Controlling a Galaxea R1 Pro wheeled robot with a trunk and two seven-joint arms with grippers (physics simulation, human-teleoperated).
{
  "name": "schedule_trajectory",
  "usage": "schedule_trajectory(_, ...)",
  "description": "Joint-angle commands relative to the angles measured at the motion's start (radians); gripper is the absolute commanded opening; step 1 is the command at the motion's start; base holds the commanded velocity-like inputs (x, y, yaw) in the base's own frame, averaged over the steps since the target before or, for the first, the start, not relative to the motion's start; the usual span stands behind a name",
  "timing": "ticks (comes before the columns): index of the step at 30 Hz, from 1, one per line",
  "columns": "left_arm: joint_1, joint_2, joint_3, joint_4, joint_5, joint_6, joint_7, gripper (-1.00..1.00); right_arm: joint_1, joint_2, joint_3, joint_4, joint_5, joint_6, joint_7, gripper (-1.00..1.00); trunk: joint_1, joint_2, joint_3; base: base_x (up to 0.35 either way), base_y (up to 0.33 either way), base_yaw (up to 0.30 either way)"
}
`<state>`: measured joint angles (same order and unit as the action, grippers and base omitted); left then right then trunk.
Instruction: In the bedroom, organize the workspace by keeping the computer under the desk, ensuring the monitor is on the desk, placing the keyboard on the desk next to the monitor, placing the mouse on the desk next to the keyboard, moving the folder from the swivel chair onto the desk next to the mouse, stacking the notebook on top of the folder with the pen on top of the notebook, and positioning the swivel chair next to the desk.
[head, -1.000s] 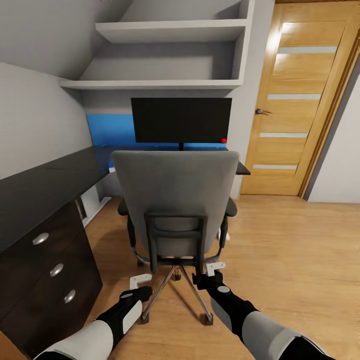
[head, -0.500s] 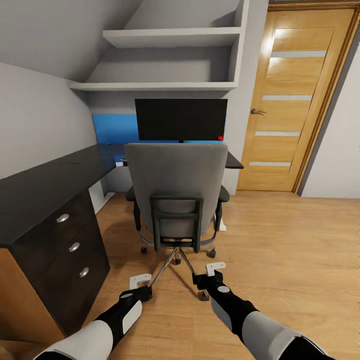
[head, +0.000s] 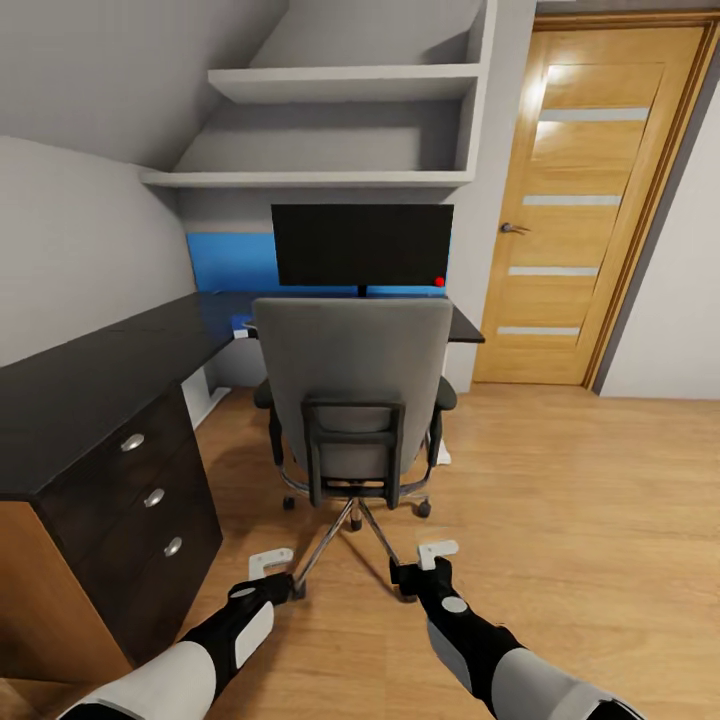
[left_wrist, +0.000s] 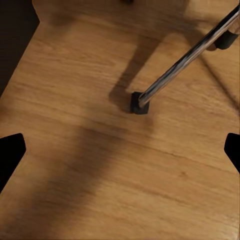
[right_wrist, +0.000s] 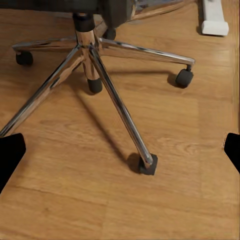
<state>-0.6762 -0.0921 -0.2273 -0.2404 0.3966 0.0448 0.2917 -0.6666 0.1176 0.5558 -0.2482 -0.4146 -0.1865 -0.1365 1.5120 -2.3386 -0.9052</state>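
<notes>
Down low, both grippers hang over the wood floor (head: 560, 480) with their jaws spread wide and nothing in them. The left gripper (head: 272, 562) is near one shiny leg of the swivel chair (head: 350, 380), and the left wrist view shows that leg ending in a small black wheel (left_wrist: 138, 103) on the floor. The right gripper (head: 437, 552) is near another leg of the chair, and its wrist view looks at the star-shaped chair base (right_wrist: 90, 55) from close by. The chair stands with its grey back toward the robot, right in front of the desk (head: 90, 380). Behind the chair, the monitor (head: 361, 246) stands on the desk, with its little red light at a lower corner. The chair's back hides the seat, so I cannot tell if the blue folder is lying there. The keyboard may also be hidden behind the chair. The drawers (head: 150, 497) of the desk are off to the left of the chair, and a wooden door (head: 575, 210) is to its right. I think the next job is to get the folder off the seat. To do that well, the robot should go around the chair to a side where it can see the seat, lift an arm above the armrest, and not bump the chair so it rolls away.
</notes>
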Motion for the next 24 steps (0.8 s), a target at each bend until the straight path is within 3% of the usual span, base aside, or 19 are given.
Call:
schedule_trajectory(1,0.005,0.001,-0.009,0.003,0.005,-0.013,0.006,1.00,0.023,-0.002,0.009,0.003,-0.008,-0.047,-0.018,1.00,-0.004,0.007,0.002,0.000,0.000,0.000)
schedule_trajectory(3,0.032,-0.002,-0.010,0.040,0.001,-0.091,0.004,1.00,0.079,-0.006,0.010,0.016,-0.007,-0.132,-0.058,1.00,-0.012,0.021,0.009,0.000,0.000,0.000)
schedule_trajectory(8,0.067,-0.005,-0.012,0.172,-0.001,-0.327,-0.001,1.00,0.159,-0.007,0.013,0.029,-0.005,-0.253,-0.143,1.00,-0.031,0.056,0.024,0.000,0.000,0.000)
schedule_trajectory(10,0.088,-0.005,-0.012,0.202,-0.001,-0.386,-0.001,1.00,0.187,-0.005,0.013,0.031,-0.007,-0.298,-0.168,1.00,-0.039,0.070,0.030,0.000,0.000,0.000)
schedule_trajectory(11,0.097,-0.005,-0.012,0.205,-0.001,-0.392,-0.001,1.00,0.191,-0.005,0.013,0.032,-0.007,-0.306,-0.173,1.00,-0.042,0.077,0.034,0.000,0.000,0.000)
schedule_trajectory(12,0.142,-0.003,-0.012,0.216,-0.001,-0.411,0.001,1.00,0.206,-0.005,0.013,0.078,-0.014,-0.351,-0.187,1.00,-0.046,0.084,0.037,0.000,0.000,0.000)
schedule_trajectory(17,0.178,0.001,-0.012,0.218,0.000,-0.416,0.001,1.00,0.214,0.003,0.014,0.143,-0.017,-0.389,-0.186,1.00,-0.065,0.119,0.052,0.000,0.000,0.000)
schedule_trajectory(18,0.215,0.003,-0.013,0.218,-0.001,-0.468,0.001,1.00,0.265,0.011,0.015,0.182,-0.010,-0.557,-0.192,1.00,-0.069,0.126,0.056,0.000,0.000,0.000)
schedule_trajectory(21,0.236,0.004,-0.013,0.219,-0.001,-0.529,0.000,1.00,0.279,0.010,0.014,0.184,-0.009,-0.611,-0.193,1.00,-0.081,0.147,0.065,0.000,0.000,0.000)
schedule_trajectory(24,0.294,0.017,-0.013,0.219,0.000,-0.558,0.004,1.00,0.287,0.008,0.012,0.204,-0.009,-0.647,-0.193,1.00,-0.092,0.168,0.074,0.000,0.000,0.000)
